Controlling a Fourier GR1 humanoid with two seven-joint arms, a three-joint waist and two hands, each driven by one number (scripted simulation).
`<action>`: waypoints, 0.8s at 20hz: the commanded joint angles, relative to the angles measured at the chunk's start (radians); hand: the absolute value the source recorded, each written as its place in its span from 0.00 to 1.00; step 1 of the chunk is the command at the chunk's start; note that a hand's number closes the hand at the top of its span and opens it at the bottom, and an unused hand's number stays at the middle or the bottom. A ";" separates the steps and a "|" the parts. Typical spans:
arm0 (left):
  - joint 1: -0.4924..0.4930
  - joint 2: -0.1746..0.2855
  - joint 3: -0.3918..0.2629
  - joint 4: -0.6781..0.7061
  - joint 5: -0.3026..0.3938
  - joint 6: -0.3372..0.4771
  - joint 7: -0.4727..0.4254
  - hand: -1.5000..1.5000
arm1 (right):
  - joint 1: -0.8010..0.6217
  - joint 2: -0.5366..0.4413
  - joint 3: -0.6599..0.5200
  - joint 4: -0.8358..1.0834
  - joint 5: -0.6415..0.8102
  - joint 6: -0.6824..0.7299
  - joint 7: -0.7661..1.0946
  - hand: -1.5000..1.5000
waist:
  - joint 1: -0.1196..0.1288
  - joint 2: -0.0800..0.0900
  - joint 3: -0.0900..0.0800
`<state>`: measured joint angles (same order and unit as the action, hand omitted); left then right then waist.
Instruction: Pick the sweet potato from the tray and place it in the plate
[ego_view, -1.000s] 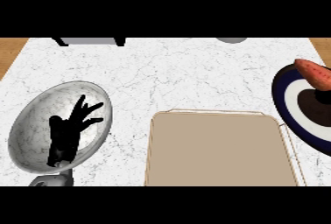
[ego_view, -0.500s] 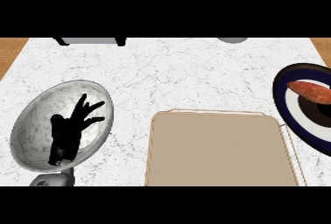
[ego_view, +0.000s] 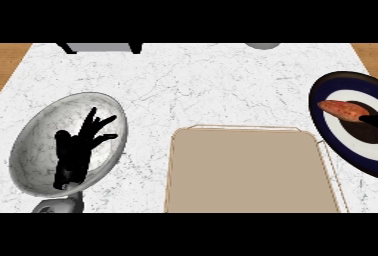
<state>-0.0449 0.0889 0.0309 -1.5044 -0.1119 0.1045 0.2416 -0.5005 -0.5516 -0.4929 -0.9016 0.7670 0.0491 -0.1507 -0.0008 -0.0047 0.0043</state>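
Sweet potato (ego_view: 341, 109) lies on the right plate (ego_view: 323, 91). My left hand (ego_view: 77, 150) spreads open over a bowl (ego_view: 40, 137); whether my right hand (ego_view: 368, 120) is open, I cannot tell.

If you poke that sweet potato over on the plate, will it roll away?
Maybe a little. The sweet potato looks long and rounded with narrow ends, so it would likely wobble or roll sideways. The dark rim of the plate might stop it. It looks solid, so probably stiff, not floppy.
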 joint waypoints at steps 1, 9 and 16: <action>0.032 0.006 0.009 -0.014 0.017 -0.013 0.013 0.50 | -0.016 0.063 -0.123 -0.055 -0.197 -0.001 -0.122 0.00 | -0.013 -0.005 -0.002; 0.029 0.016 0.005 -0.070 0.019 -0.031 0.049 0.50 | 0.073 -0.046 -0.275 0.052 -0.431 0.198 -0.263 0.00 | 0.003 0.005 -0.003; 0.056 -0.009 0.015 0.039 -0.001 -0.014 -0.095 0.50 | 0.157 -0.025 -0.232 0.044 -0.502 0.222 -0.376 0.00 | 0.002 0.005 -0.004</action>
<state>-0.0143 0.0796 0.0330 -1.5260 -0.1195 0.1016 0.2270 -0.3838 -0.5743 -0.7370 -0.8794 0.3001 0.2579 -0.4506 -0.0002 -0.0041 0.0036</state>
